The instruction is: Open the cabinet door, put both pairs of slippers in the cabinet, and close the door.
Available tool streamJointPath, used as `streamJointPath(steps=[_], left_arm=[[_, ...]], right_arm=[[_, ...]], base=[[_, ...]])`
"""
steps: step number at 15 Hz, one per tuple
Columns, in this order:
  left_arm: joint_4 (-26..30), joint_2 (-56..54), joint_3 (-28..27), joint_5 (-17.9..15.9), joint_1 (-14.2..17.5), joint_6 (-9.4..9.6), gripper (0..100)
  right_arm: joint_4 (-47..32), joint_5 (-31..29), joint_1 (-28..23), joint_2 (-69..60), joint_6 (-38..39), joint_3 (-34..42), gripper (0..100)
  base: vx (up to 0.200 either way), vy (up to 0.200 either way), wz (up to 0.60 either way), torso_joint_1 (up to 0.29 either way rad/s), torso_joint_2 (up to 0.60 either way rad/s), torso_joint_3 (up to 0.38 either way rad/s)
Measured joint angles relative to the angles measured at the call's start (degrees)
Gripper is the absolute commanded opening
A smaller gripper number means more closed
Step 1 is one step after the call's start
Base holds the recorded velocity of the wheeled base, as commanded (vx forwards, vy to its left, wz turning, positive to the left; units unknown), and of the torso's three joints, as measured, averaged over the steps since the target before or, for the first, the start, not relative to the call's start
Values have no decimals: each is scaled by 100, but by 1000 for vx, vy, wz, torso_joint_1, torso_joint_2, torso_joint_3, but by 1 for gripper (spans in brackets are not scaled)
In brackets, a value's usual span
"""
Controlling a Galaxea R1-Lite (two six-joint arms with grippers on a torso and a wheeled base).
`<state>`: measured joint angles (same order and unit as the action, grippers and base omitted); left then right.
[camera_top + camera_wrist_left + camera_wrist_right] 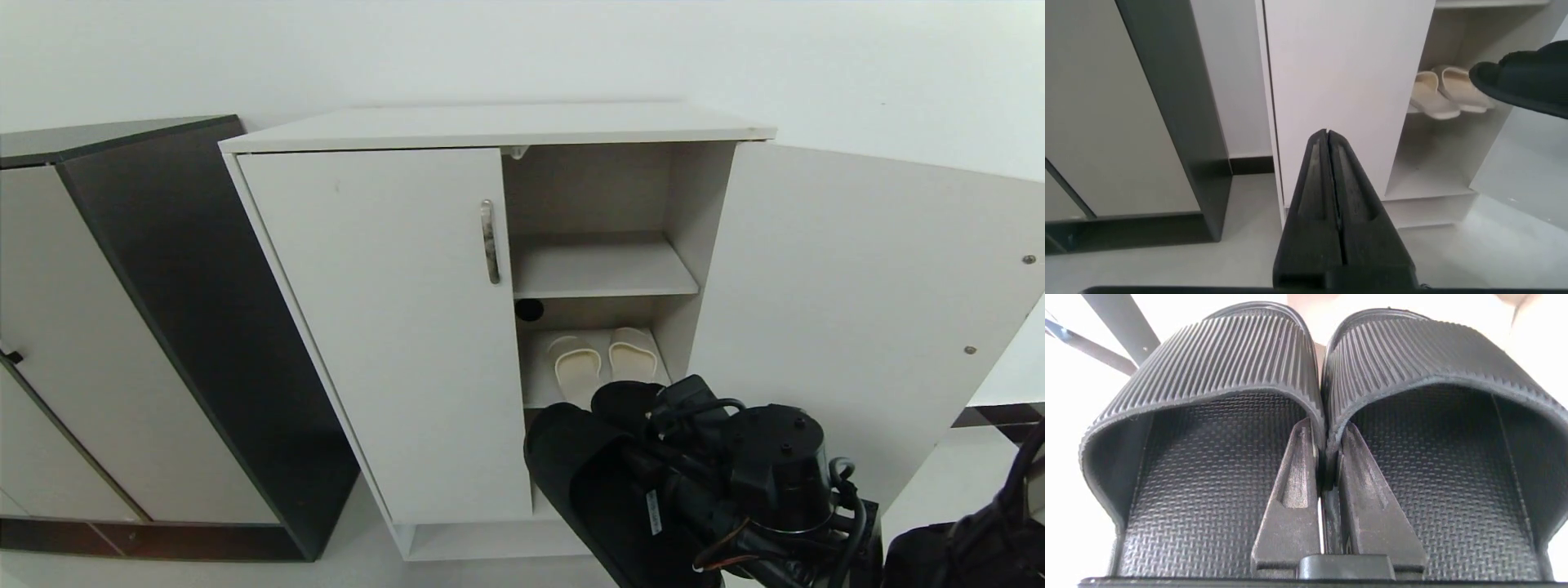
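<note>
The white cabinet (490,126) has its left door (384,327) closed and its right door (857,310) swung wide open. A cream pair of slippers (604,363) lies on the lower shelf, and the left wrist view shows this cream pair (1449,90) too. My right gripper (1327,437) is shut on the black pair of slippers (1315,384), pinching their two inner walls together. In the head view the black pair (580,465) hangs in front of the open compartment, below the cream pair. My left gripper (1327,163) is shut and empty, low before the closed left door.
A dark cabinet (163,327) stands just left of the white one. The upper shelf (600,265) in the open compartment is bare. The door handle (489,241) sits at the closed door's inner edge. Light floor (1167,261) spreads before both cabinets.
</note>
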<state>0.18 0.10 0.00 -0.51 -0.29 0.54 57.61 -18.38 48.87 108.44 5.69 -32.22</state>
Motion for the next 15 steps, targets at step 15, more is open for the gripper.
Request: streamJointPath(steps=[15], left_arm=[[-2,0,0,-2,2,0,0]], right_arm=[[-3066,-2347,274,413,903,-2728,0]], base=[[0,0,0,-1,21,18]])
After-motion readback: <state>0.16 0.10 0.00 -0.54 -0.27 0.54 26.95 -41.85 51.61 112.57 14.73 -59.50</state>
